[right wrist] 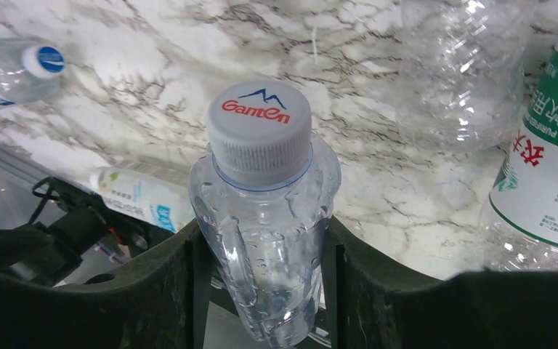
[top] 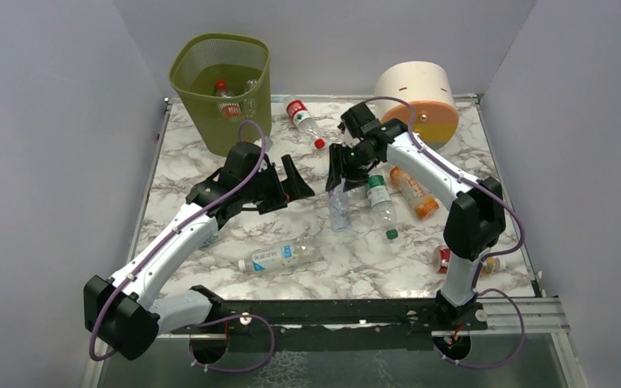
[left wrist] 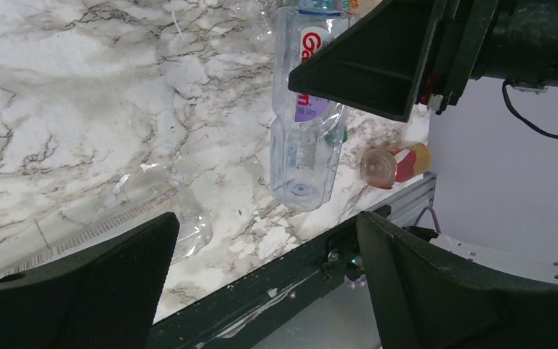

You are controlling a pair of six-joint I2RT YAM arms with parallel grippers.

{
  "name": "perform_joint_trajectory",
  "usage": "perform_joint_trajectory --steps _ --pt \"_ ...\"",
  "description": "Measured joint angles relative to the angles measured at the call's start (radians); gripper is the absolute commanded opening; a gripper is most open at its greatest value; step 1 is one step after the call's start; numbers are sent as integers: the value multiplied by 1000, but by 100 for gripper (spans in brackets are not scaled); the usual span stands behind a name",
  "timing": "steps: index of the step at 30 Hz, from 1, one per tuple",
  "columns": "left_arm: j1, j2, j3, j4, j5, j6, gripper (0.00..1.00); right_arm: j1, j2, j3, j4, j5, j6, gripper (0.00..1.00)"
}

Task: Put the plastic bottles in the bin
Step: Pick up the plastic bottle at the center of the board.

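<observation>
Right jaws grip the white-capped bottle [right wrist: 261, 189] by its body; left jaws gape wide, empty.

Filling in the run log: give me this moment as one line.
left gripper: open, empty | right gripper: shut on white-capped bottle | bin: bottles inside

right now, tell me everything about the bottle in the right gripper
The white-capped bottle is small, clear plastic, with droplets inside. Its ribbed white cap, printed Ganten in red under a blue peak, is on and faces the right wrist camera. Its label shows red letters and a purple patch. The right gripper clamps it below the cap, pressing on each side; its base points toward the near edge of the marble table. Whether it rests there or is lifted, I cannot tell.
</observation>
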Motion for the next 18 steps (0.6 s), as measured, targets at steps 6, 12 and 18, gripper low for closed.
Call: perform_joint_trajectory --steps 6,12,18 --pt "-4 0 0 45 0 17 99 0 26 122 -32 -47 6 50" --pt "-8 0 0 106 -1 43 99 0 42 224 -42 -115 25 51" --pt "-32 -4 0 152 -19 73 99 0 81 318 -48 -190 52 51"
